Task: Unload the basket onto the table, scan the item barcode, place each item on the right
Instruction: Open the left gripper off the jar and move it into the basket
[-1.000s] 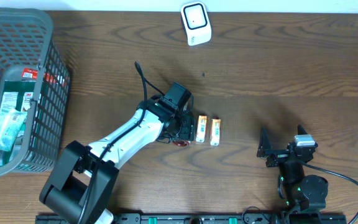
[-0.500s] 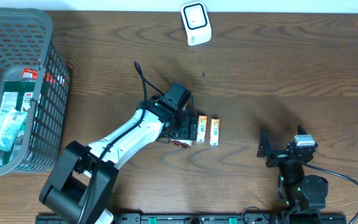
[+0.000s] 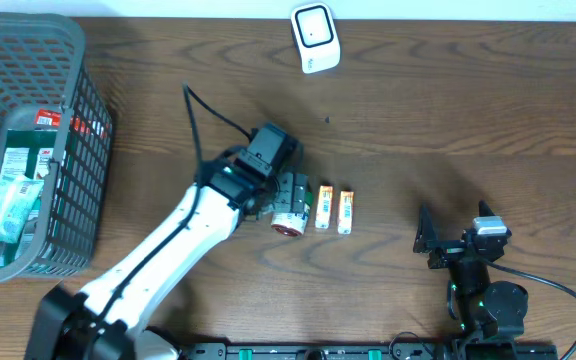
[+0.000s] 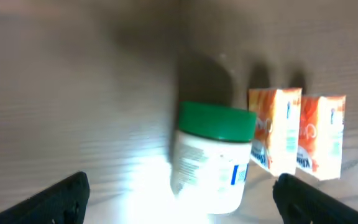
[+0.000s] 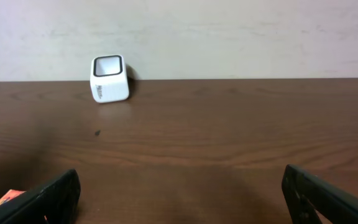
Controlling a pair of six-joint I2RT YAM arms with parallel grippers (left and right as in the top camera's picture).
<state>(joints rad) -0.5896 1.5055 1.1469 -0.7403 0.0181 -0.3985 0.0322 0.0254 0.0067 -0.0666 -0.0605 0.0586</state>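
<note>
Left gripper [image 4: 180, 198] spread, facing green-lidded jar [image 4: 213, 158]
Two orange boxes [image 3: 323, 207] lie just beside the jar; right gripper [image 5: 179, 199], well apart from it, also spread.

You're looking at a dark brown counter [image 3: 468, 100] with wavy wood grain. The jar [image 4: 213, 165] is white with a green lid [image 4: 217, 121] and a blue patch on its label. The first carton [image 4: 275, 137] and the second carton [image 4: 321, 137] are orange and white. Your scanner [image 3: 314, 37] is white with a dark window. The basket [image 3: 83, 130] is grey mesh, and the packets [image 3: 13, 195] in it are pale green and red.
</note>
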